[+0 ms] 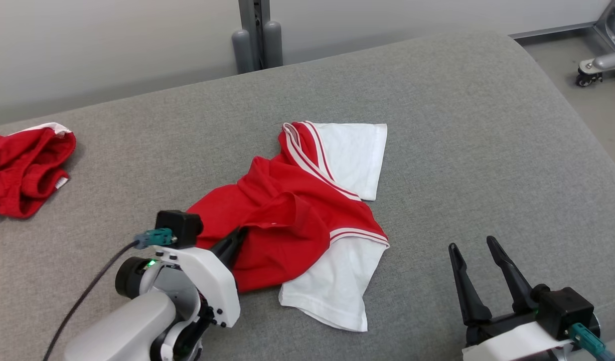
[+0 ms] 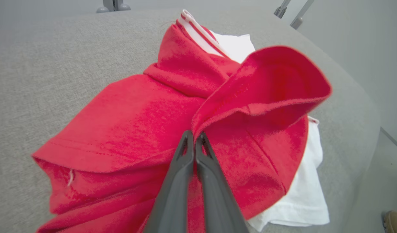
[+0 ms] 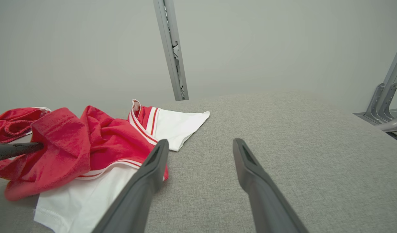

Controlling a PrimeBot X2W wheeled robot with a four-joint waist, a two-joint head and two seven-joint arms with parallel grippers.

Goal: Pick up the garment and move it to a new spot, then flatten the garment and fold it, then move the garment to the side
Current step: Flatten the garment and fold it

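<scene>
The garment [image 1: 292, 210] is a crumpled red shirt with white sleeves and red-and-white striped trim, lying in the middle of the grey padded table [image 1: 463, 150]. My left gripper [image 1: 240, 234] is shut on a raised red fold at the garment's near-left side; in the left wrist view the two fingers [image 2: 194, 139] meet with red cloth [image 2: 218, 106] pinched at their tips. My right gripper [image 1: 472, 245] stands open above bare table to the right of the garment. In the right wrist view its fingers [image 3: 159, 155] are spread, with the garment [image 3: 88, 145] at the left.
A second red garment [image 1: 26, 168] lies bunched at the table's far left edge. A grey post [image 1: 255, 35] stands behind the table. A wheeled metal frame [image 1: 601, 60] is on the floor at the far right. A shoe [image 2: 396, 220] shows at the left wrist view's corner.
</scene>
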